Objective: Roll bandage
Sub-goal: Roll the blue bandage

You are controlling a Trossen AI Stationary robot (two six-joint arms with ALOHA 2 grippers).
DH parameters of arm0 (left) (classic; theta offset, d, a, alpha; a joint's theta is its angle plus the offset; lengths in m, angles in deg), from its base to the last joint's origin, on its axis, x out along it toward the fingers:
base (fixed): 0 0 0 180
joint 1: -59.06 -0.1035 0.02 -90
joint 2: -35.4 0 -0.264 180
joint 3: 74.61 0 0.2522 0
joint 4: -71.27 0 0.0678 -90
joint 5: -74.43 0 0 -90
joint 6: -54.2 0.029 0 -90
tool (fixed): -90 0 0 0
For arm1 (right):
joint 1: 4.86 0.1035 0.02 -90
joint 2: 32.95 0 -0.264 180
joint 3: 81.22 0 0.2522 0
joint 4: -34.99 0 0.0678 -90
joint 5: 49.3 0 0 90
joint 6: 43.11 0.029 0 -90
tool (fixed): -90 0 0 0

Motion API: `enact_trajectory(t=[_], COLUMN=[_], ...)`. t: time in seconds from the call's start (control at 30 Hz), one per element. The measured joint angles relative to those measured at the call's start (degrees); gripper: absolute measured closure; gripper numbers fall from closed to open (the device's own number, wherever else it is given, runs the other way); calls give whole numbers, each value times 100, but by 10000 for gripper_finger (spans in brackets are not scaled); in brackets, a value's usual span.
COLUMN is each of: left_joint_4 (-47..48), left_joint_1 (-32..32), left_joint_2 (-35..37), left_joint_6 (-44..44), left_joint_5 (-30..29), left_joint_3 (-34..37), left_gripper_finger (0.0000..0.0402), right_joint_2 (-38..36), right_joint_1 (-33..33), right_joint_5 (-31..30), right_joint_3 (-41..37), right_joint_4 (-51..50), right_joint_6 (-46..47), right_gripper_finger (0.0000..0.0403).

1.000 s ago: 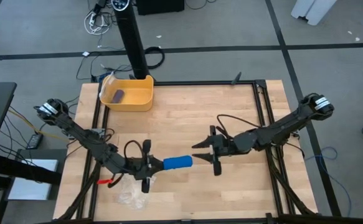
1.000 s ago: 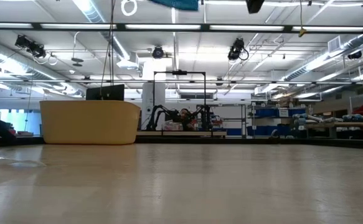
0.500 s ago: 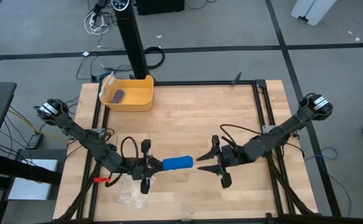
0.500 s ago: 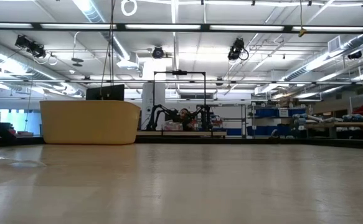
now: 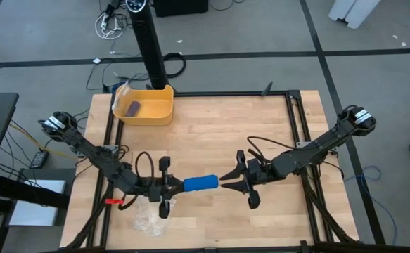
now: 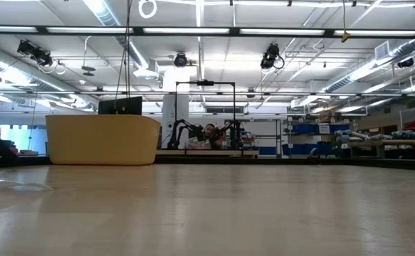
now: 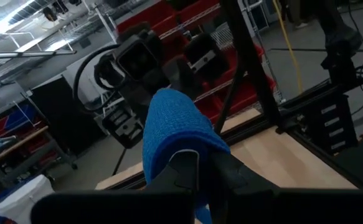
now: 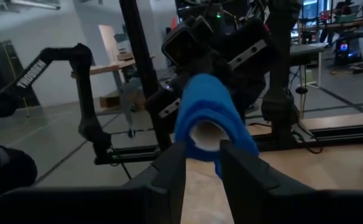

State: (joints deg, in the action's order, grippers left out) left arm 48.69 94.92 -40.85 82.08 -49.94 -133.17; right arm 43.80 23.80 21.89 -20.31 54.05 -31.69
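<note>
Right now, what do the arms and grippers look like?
Both arms are dark and slim with black cables looping near the wrists. The left gripper and right gripper have two tapered black fingers. White bands mark each arm's base end.

Setting: robotics laboratory or industrial workshop hall. Evidence: grey concrete floor (image 5: pixel 261 28) with loose cables; open ceiling with strip lights (image 6: pixel 193 30) and mounted cameras; blue storage shelving (image 6: pixel 314 135) and red bin racks (image 7: pixel 169 18); another robot rig (image 6: pixel 203 131) beyond the wooden table (image 5: pixel 219 133).
</note>
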Motion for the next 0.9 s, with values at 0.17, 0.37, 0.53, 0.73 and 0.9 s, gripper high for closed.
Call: enact_trajectory(t=[0.17, 0.37, 0.53, 0.73, 0.9], left_joint_4=[-4, 7, -4, -15, -14], left_joint_1=[-143, -275, -315, -326, -326], left_joint_2=[0, 0, 0, 0, 0], left_joint_6=[-170, -299, -304, -297, -284], left_joint_5=[-2, 19, 20, 13, 5], left_joint_3=[0, 0, 2, 2, 2], left_gripper_finger=[382, 382, 382, 382, 382], right_joint_2=[0, 0, 0, -2, -9], right_joint_1=[-4, -27, -114, -224, -216], right_joint_5=[3, 50, 87, 150, 80], right_joint_3=[0, 0, 0, 0, 0], right_joint_4=[55, 122, 124, 114, 81], right_joint_6=[94, 96, 143, 328, 347], right_gripper_finger=[295, 291, 291, 291, 288])
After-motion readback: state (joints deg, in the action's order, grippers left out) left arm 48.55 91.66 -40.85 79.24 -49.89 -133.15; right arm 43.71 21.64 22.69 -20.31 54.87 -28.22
